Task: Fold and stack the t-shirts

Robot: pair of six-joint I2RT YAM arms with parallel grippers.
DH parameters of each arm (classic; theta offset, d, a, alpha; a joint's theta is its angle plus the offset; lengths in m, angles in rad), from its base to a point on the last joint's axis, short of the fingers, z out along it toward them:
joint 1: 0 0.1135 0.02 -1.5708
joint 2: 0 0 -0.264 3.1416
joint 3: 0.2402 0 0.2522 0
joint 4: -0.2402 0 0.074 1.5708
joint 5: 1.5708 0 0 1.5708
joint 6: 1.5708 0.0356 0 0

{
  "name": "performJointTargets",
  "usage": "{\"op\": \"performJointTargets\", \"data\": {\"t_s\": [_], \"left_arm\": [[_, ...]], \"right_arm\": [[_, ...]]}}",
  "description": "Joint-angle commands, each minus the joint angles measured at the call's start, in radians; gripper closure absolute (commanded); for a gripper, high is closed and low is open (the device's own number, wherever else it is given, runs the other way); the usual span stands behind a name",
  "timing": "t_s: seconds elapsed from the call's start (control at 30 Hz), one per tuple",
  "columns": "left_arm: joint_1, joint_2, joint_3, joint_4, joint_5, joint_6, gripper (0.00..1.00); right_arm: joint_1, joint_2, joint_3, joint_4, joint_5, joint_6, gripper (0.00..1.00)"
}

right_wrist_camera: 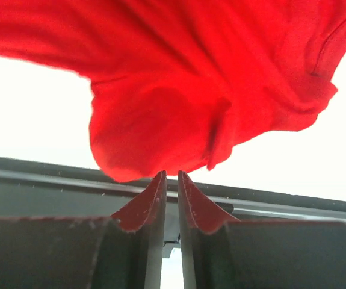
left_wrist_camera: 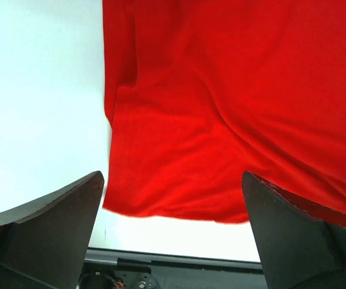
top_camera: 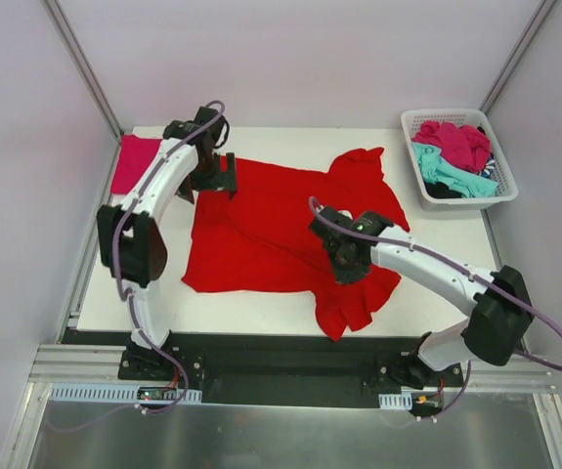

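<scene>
Both fingers of the left gripper (left_wrist_camera: 173, 177) are cut off at the lower corners of its wrist view; they stand spread wide, holding nothing. The red shirt (left_wrist_camera: 221, 108) lies on the white table (left_wrist_camera: 40, 90) ahead, its hem between the tips.

On the right wrist view, the right gripper (right_wrist_camera: 171, 174) has its fingers nearly together, with a thin slit between. The red shirt bunches at their tips, and whether a fold is pinched there cannot be told.

From above, the arms cover parts of that shirt. A pink shirt (top_camera: 134, 161) lies far left, partly behind one of them, and other shirts (top_camera: 452, 151) fill a basket (top_camera: 412, 122) far right.
</scene>
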Motion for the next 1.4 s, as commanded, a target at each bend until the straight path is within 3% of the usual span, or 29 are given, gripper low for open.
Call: {"op": "performJointTargets", "data": {"t_s": [0.0,0.13,0.2,0.3,0.33,0.57,0.9,1.13,1.37], "left_arm": [[-0.085,-0.237,-0.077,-0.014,-0.027,-0.043,0.01],[-0.115,-0.343,-0.198,0.015,-0.021,-0.071,0.01],[-0.115,-0.406,-0.240,0.046,-0.044,-0.082,0.01],[-0.110,-0.467,-0.289,0.067,-0.093,-0.077,0.01],[-0.104,-0.475,-0.291,0.069,-0.101,-0.071,0.01],[-0.061,-0.463,-0.280,0.070,-0.064,-0.051,0.01],[-0.063,-0.460,-0.271,0.069,-0.070,-0.039,0.01],[-0.063,-0.454,-0.266,0.061,-0.064,-0.045,0.01],[-0.063,-0.444,-0.254,0.049,-0.067,-0.039,0.01]], "right_arm": [[0.122,-0.056,0.017,-0.137,0.066,0.100,0.83],[0.194,-0.135,-0.130,-0.091,0.074,0.158,0.80],[0.218,-0.189,-0.178,-0.056,0.091,0.181,0.58],[0.245,-0.271,-0.241,-0.042,0.108,0.193,0.41],[0.260,-0.286,-0.253,-0.040,0.114,0.193,0.40],[0.360,-0.318,-0.350,-0.074,0.180,0.232,0.39],[0.510,-0.363,-0.465,-0.083,0.247,0.371,0.51],[0.551,-0.213,-0.396,-0.067,0.273,0.365,0.55],[0.596,0.046,-0.256,-0.024,0.290,0.328,0.57]]}}
